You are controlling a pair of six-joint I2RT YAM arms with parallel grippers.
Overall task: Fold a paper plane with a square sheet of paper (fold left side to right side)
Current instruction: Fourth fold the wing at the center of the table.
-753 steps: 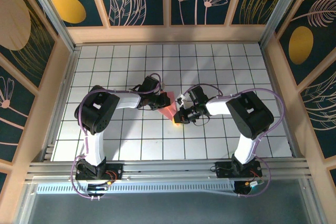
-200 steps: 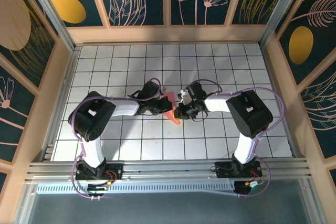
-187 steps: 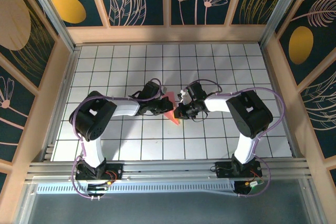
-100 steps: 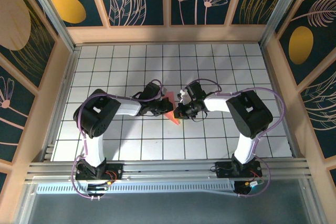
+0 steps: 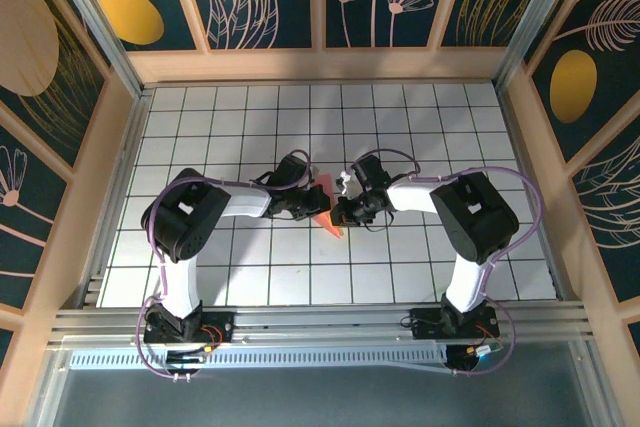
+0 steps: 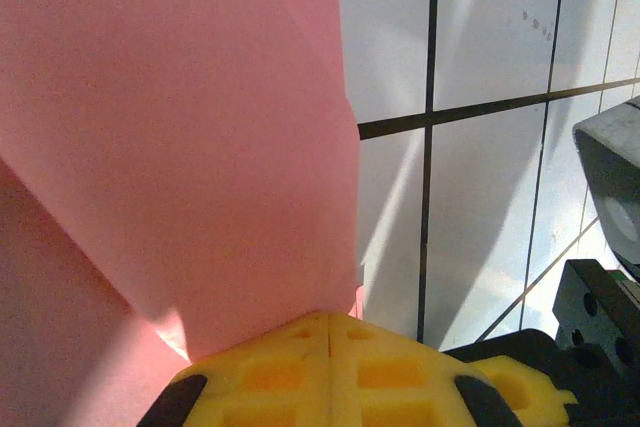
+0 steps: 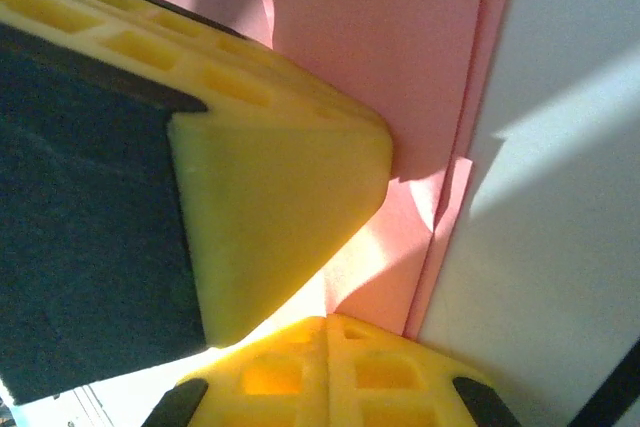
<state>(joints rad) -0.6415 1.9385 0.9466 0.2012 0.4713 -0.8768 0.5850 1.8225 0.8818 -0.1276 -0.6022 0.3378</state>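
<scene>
so both my grippers are clamped fully closed, left gripper [image 5: 319,210] and right gripper [image 5: 340,214] nose to nose against the folded pink paper [image 5: 324,190]. it sits near the middle of the grid table [image 5: 400,127], well off every edge. can't tell if either one actually pinches it.

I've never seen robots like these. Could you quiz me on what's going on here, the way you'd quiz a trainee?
1. True or false: the folded pink paper sits between the left gripper and the right gripper.
2. The jaws of both grippers are: A) wide open, B) shut, C) clamped on scissors.
3. Fill in: the white tiles of the table are divided by ___ lines.
Key: 1 true; 2 B; 3 black.
</scene>
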